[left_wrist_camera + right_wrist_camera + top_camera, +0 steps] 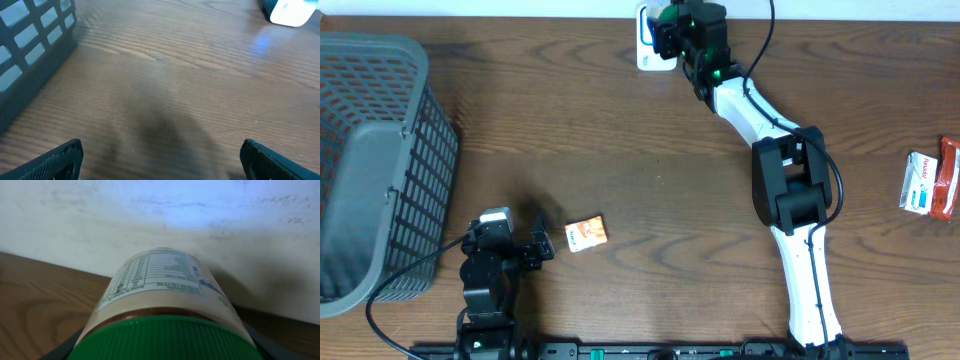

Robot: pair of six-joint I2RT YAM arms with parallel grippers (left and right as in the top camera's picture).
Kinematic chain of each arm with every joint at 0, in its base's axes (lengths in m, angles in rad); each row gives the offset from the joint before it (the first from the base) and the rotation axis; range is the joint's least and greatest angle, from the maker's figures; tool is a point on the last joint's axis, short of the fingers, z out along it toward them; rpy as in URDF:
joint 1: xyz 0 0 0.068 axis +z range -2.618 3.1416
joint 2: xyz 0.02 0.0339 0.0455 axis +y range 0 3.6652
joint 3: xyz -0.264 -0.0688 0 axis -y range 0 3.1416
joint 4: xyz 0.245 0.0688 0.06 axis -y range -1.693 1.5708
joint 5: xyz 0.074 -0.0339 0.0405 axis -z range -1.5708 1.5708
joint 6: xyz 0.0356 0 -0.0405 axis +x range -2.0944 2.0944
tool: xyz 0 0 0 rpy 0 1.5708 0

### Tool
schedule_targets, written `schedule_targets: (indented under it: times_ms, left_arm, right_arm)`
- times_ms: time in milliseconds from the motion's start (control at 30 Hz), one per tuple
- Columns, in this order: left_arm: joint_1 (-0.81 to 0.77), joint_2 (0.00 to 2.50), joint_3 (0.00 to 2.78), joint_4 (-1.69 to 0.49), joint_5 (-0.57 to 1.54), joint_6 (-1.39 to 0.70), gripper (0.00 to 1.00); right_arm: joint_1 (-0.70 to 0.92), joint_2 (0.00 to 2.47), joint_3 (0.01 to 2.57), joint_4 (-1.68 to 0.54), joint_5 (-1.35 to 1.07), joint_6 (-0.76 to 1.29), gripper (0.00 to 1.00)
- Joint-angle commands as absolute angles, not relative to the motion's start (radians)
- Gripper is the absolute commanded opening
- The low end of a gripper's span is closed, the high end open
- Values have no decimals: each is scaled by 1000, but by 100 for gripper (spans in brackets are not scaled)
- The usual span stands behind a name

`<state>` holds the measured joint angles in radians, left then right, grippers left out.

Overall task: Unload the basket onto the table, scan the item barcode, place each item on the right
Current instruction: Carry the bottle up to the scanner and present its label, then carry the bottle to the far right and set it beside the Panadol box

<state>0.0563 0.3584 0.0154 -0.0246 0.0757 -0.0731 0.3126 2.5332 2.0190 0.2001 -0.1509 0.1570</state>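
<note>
Right gripper [685,25] is clasping a green-lidded bottle [160,285] between its fingers; left gripper [161,159] is gaping wide, holding nothing.

Bare surface [620,140] ran open through the middle and ahead of the left fingers [60,160]. Basket [380,150] blocked the left side; a box [586,233] lay just right of the left arm [488,270]. Right arm [790,180] crossed right-centre; packets [930,183] lined the right edge.
</note>
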Motion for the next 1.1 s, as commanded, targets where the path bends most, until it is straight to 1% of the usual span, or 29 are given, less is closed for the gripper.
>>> schedule_targets:
  times_ms: [0, 233, 367, 433, 567, 767, 933, 1067]
  left_arm:
    - [53, 357, 4, -63, 86, -60, 99]
    - [53, 358, 4, -63, 86, -60, 99]
    - [53, 357, 4, -63, 86, -60, 99]
    - [53, 358, 4, -63, 86, -60, 99]
    - [53, 357, 4, -63, 86, -60, 99]
    - [53, 357, 4, -63, 86, -60, 99]
    - [53, 357, 4, -63, 86, -60, 99]
    - [53, 357, 4, -63, 86, -60, 99]
  right_arm:
    - [312, 2507, 2041, 223, -128, 171, 50]
    - [312, 2503, 2047, 264, -129, 183, 52]
    - [305, 2453, 2064, 200, -131, 206, 49]
    - [298, 2403, 2064, 155, -127, 202, 49]
    - [263, 2270, 2064, -39, -119, 155, 49]
    - [171, 2078, 2064, -434, 57, 93, 50]
    - [38, 1979, 2064, -750, 223, 88, 48]
    - [-102, 1987, 2056, -900, 239, 89, 45]
